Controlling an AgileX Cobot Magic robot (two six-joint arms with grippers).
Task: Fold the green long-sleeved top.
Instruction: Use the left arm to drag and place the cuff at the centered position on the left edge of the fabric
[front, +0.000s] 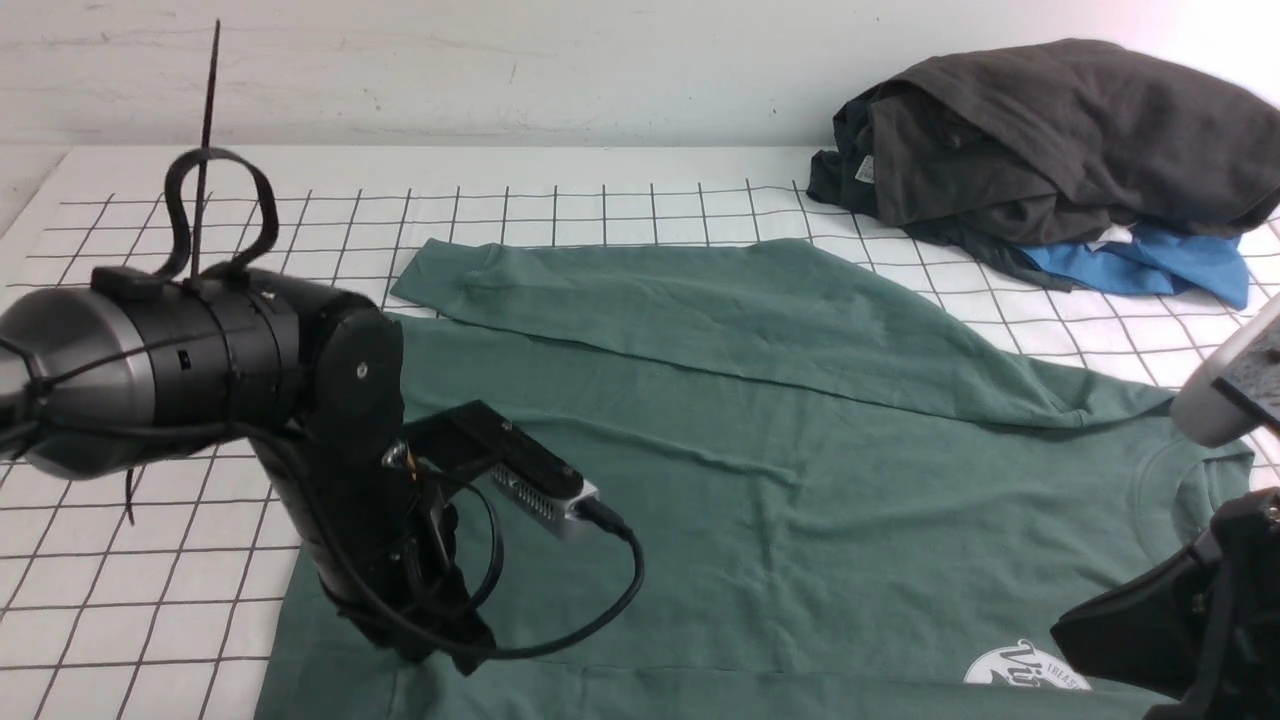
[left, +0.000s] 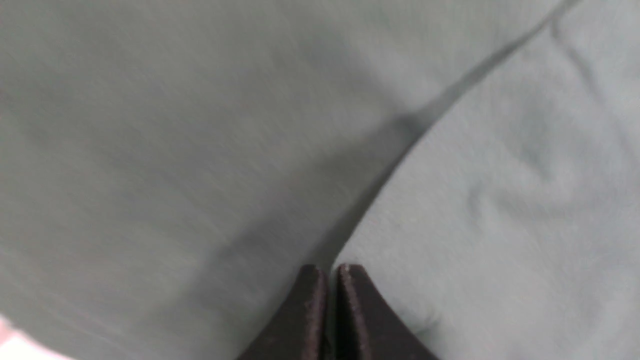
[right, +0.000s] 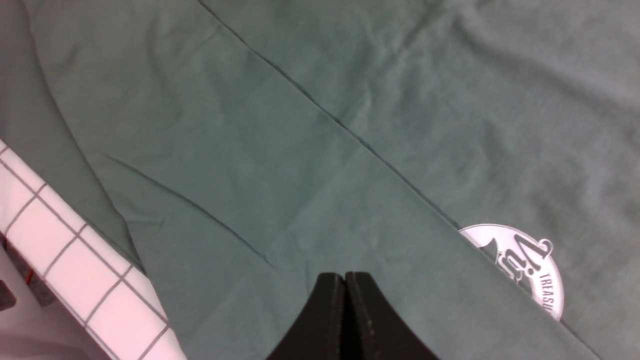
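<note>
Here the large dull-green long-sleeved cotton top (front: 800, 420) lies spread on the white, black-gridded table cover (front: 150, 560), directly beneath both grippers; the left gripper (left: 331, 272) has its jaws pressed together, tips at a folded cloth edge, though I cannot tell whether fabric is pinched between them; the right gripper (right: 345, 277) is likewise closed tight over a sleeve, the white round chest logo (right: 525, 265) near it; a heap of dark grey garments (front: 1050, 130) sits well beyond it.
</note>
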